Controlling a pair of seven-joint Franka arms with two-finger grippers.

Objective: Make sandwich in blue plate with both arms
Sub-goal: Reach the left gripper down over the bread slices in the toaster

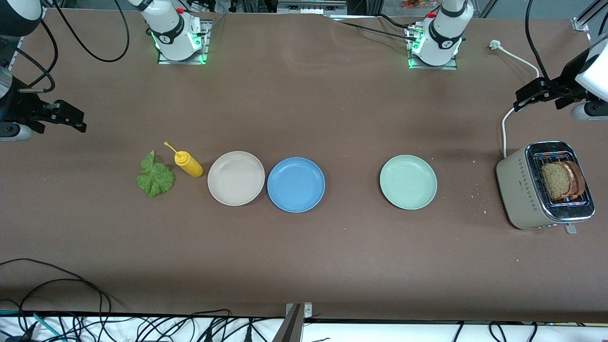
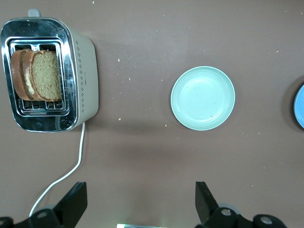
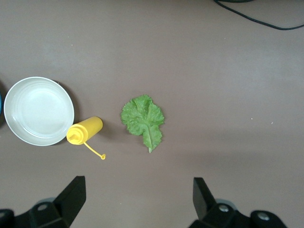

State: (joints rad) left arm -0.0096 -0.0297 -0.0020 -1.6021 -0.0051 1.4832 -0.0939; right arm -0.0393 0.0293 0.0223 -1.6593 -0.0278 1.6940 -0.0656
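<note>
The blue plate [image 1: 296,184] lies bare in the middle of the table, and its edge [image 2: 300,107] shows in the left wrist view. Two brown bread slices [image 1: 563,180] [image 2: 40,75] stand side by side in the toaster [image 1: 515,183] at the left arm's end. A ruffled green lettuce leaf [image 1: 155,176] [image 3: 143,118] lies flat toward the right arm's end. My left gripper [image 1: 518,99] [image 2: 141,190] hangs open over the table beside the toaster, holding nothing. High over the right arm's end, my right gripper [image 1: 81,121] [image 3: 138,185] is open too, apart from the leaf.
A beige plate [image 1: 236,178] [image 3: 38,110] sits against the blue one, with a yellow squeeze bottle [image 1: 188,164] [image 3: 85,131] lying between it and the leaf. A pale green plate [image 1: 408,182] [image 2: 203,98] lies between the blue plate and the toaster. The toaster's white cord [image 1: 504,128] runs toward the arm bases.
</note>
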